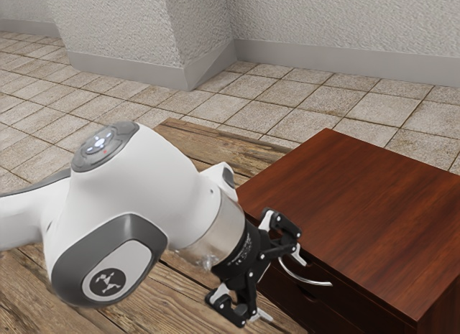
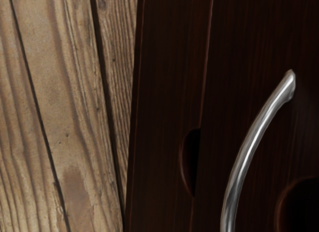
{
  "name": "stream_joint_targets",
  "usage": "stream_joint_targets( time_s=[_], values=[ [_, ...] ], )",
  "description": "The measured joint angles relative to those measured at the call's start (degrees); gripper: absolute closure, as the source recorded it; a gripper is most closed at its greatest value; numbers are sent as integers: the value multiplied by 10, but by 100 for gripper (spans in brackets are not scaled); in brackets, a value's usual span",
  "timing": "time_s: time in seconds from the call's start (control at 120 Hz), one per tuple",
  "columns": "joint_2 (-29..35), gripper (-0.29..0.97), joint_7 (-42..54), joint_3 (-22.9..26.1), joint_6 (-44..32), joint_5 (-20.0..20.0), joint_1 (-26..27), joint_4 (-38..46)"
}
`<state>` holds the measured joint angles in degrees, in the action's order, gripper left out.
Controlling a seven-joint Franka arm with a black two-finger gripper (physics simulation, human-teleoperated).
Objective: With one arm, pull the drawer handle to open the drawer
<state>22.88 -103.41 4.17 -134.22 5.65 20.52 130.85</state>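
Note:
A dark red wooden cabinet [image 1: 359, 197] stands on the plank table at the exterior view's right. On its front face a drawer [image 1: 327, 299] carries a curved silver handle [image 1: 307, 274]. My black gripper [image 1: 272, 276] is open right in front of that face, fingers spread wide. The handle's near end lies between them, and I see no finger touching it. In the wrist view the handle [image 2: 249, 152] arcs across the dark drawer front [image 2: 164, 92], close to the camera. Whether the drawer is pulled out at all, I cannot tell.
The cabinet rests on a rough wooden plank table [image 1: 215, 147], seen in the wrist view as pale boards [image 2: 60, 117] beside the cabinet. Tiled floor [image 1: 302, 97] and textured walls lie behind. My white arm [image 1: 136, 212] covers the table's near left part.

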Motion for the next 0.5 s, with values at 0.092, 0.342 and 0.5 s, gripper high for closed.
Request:
stream_joint_targets(
  time_s=[0.092,0.342,0.5],
  values=[
    [0,7,-3,-5,-6,0,-1,2],
    [-5,9,-9,-6,-18,1,0,9],
    [-3,12,-11,-6,-24,1,-1,18]
  ],
)
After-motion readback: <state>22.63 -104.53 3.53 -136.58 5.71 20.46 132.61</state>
